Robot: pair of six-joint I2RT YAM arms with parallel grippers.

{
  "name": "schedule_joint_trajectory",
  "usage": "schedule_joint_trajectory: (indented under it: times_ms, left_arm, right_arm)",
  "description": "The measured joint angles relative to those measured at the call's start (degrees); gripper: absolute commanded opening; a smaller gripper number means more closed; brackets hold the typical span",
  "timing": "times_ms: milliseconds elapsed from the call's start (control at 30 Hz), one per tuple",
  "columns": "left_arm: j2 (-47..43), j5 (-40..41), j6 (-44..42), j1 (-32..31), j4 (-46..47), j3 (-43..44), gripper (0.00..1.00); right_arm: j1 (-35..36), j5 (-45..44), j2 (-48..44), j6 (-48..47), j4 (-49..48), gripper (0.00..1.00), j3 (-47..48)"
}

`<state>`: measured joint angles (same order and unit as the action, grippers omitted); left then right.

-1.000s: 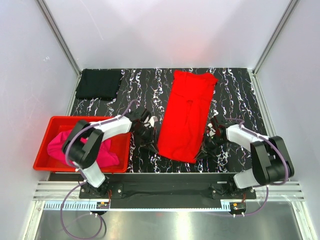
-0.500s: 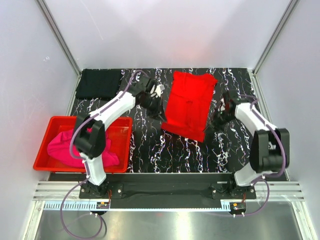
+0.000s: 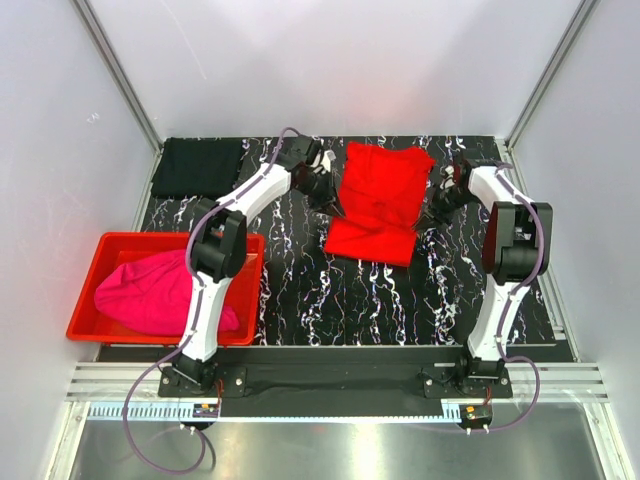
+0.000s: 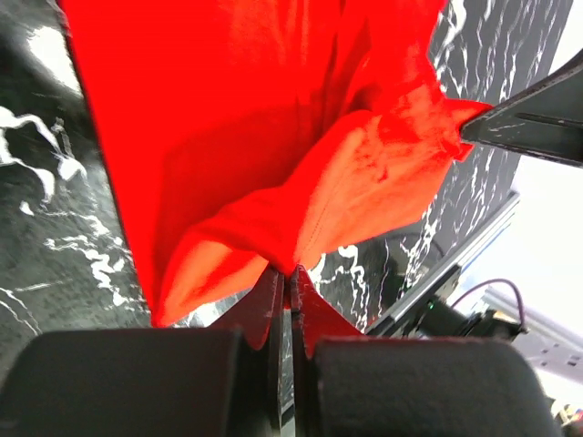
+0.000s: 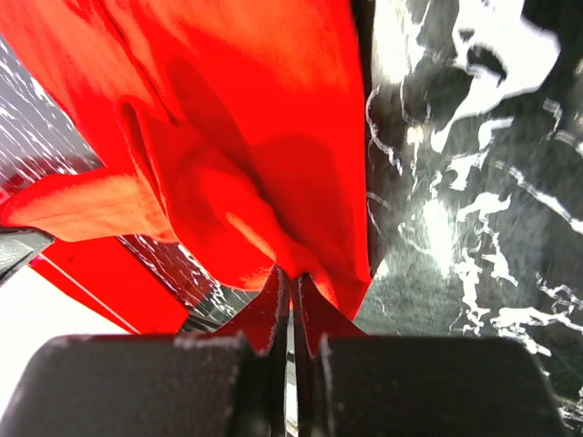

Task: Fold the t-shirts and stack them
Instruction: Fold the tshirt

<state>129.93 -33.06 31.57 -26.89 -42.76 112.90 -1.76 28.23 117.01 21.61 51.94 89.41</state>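
Left to right, as seen from above: the red bin [image 3: 84, 262] sits at the near left of the table [image 3: 330, 295] and holds the crumpled magenta t-shirt [image 3: 150, 295]. More of that shirt shows than half a second ago, since the left arm now crosses only the right part of the bin. The black t-shirt [image 3: 197, 167] lies folded flat in the far left corner, unchanged.

The left gripper [image 4: 290, 270] has its fingers pressed together on a bunched edge of the red t-shirt [image 3: 380, 205], at the shirt's left side. The right gripper [image 5: 291, 271] is likewise clamped on red cloth, at the shirt's right side. Both arms now reach further toward the back of the table than half a second ago. A second ago the red t-shirt lay at full length, its near hem close to the arm bases. That hem has since been carried away from the bases, so the shirt is now a shorter, doubled shape at far centre. Whether the lifted layer already rests flat on the layer beneath cannot be told from above; the wrist views show it hanging in folds from the fingertips.

Edges: the red t-shirt's far edge lies near the table's far edge, well apart from the black t-shirt. Open marbled surface runs from the bin's right wall across the near centre to the right edge.
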Motion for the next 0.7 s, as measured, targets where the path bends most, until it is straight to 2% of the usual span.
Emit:
schedule_joint_trajectory:
  times_ms: [200,367,700]
  left_arm:
    - [0.33,-0.22,2.78,1.99,3.80,0.00,0.00]
    - [0.55,-0.90,4.98,3.56,6.10,0.09,0.04]
    - [7.69,-3.48,7.76,4.07,8.11,4.90,0.06]
  right_arm:
    - [-0.17,1.31,2.93,0.02,0.70,0.00,5.05]
    - [-0.17,2.34,4.02,0.07,0.70,0.00,6.16]
    - [-0.17,2.47,7.08,0.28,0.87,0.00,7.04]
